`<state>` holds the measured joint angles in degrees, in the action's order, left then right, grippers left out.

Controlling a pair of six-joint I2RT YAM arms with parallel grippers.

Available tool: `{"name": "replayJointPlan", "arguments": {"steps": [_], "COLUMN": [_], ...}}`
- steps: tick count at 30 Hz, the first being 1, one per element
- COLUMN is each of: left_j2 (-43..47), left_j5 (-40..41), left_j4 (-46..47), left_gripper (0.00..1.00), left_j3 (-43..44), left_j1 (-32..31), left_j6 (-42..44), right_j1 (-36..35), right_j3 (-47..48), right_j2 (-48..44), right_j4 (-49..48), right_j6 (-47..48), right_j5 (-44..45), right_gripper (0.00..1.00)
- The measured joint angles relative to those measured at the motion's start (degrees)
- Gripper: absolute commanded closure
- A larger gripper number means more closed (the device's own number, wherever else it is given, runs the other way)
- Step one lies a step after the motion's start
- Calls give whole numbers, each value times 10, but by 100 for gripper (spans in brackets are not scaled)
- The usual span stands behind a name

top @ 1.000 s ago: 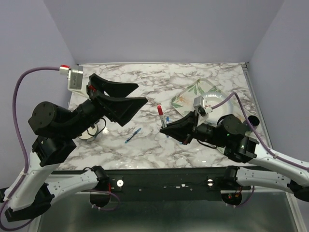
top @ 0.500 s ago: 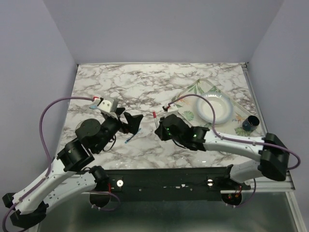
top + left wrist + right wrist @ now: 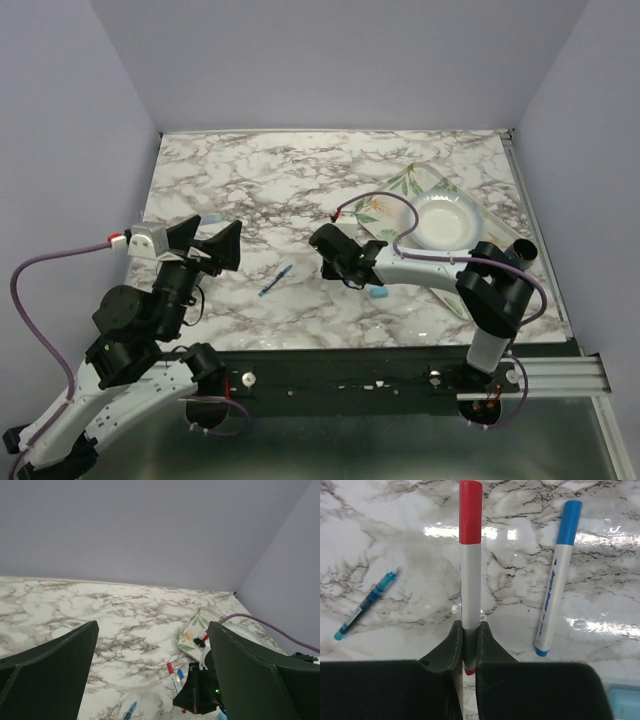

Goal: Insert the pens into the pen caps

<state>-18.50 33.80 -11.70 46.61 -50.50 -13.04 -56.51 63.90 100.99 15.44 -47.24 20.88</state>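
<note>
My right gripper [image 3: 470,627] is shut on a white pen with a red end [image 3: 470,570], low over the marble table. A white pen with blue ends [image 3: 556,580] lies just to its right. A blue-barrelled pen [image 3: 367,605] lies to the left; it shows in the top view [image 3: 274,281]. A light blue pen cap [image 3: 380,293] lies beside the right gripper [image 3: 345,268], which hides both white pens there. My left gripper [image 3: 205,240] is open and empty, raised at the left. In the left wrist view its fingers [image 3: 60,660] frame the red-ended pen [image 3: 172,676].
A floral tray [image 3: 392,195] holds a white bowl [image 3: 462,222] at the right. A dark round cup [image 3: 522,252] stands near the table's right edge. The right arm's purple cable [image 3: 375,200] loops above the tray.
The right arm has stretched left and settled low over the white pens, jaws now closed on the red-ended one. The left arm has swung left and back, its jaws wide apart.
</note>
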Motion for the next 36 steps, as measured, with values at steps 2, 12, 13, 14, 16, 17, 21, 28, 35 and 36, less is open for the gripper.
{"name": "replayJointPlan", "arguments": {"steps": [2, 12, 13, 14, 16, 17, 21, 28, 35, 36], "left_j2": [-6, -11, -12, -15, -23, -30, -70, -233, -441, -462], "left_j5": [2, 12, 12, 12, 13, 13, 12, 35, -38, -48], "left_j4": [-3, -7, -7, -7, -8, -10, -28, -153, -266, -278], "left_gripper": [1, 1, 1, 1, 1, 4, 13, 23, 28, 30], "left_j3": [-2, -2, -2, -2, -2, -2, 3, 77, 119, 120], "left_j1": [0, 0, 0, 0, 0, 0, 0, 0, 51, 56], "left_j6": [2, 9, 9, 9, 10, 13, 24, 14, -3, -3], "right_j1": [4, 5, 5, 5, 5, 5, 5, 6, 6, 6], "right_j3": [4, 8, 8, 8, 8, 8, -5, -64, -174, -198], "right_j2": [20, 53, 53, 52, 51, 50, 16, -203, -426, -458], "right_j4": [7, 21, 21, 21, 22, 23, 35, 26, -23, -31], "right_j6": [-10, -47, -48, -48, -48, -47, -35, 14, 40, 43], "right_j5": [0, 7, 7, 9, 9, 9, 9, 1, -12, -17], "right_gripper": [85, 65, 64, 62, 61, 61, 61, 57, 47, 47]}}
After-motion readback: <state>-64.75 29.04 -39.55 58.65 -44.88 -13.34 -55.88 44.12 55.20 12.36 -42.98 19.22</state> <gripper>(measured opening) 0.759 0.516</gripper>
